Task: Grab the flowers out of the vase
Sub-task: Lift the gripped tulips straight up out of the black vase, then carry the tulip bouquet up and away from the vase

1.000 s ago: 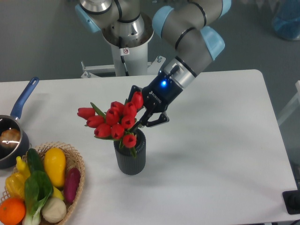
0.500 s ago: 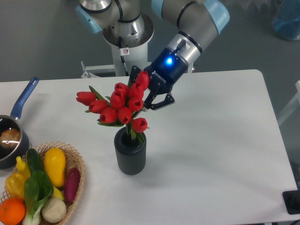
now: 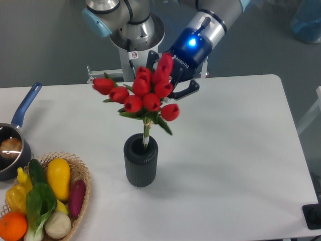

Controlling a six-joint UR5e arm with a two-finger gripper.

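The flowers (image 3: 143,95) have risen well above where they sat a second ago: the red heads now stand clear above the vase (image 3: 141,159), and only the lower ends of the pale stems reach into its mouth. The gripper (image 3: 168,90) has climbed with them, its fingers closed on the bunch from behind the blooms. The lift looks nearly done; the vase stands upright on the surface (image 3: 235,150), undisturbed
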